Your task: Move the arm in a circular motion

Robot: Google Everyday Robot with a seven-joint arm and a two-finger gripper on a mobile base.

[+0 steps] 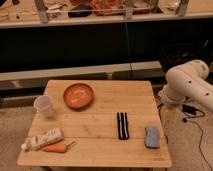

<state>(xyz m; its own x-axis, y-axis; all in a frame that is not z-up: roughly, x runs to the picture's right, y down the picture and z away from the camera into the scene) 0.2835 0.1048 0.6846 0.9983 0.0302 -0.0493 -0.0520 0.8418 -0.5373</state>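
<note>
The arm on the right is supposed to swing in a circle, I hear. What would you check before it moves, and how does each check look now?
1. Arm stands beside the table, not over it: ok.
2. Gripper hangs well above table height, close to the table's right edge; room to clear it: cannot tell.
3. Blue sponge, the nearest item, lies apart from the gripper: ok.
4. Bowl and cup sit far to the left: ok.
5. Cable on the floor under the arm, slack enough: cannot tell.
</note>
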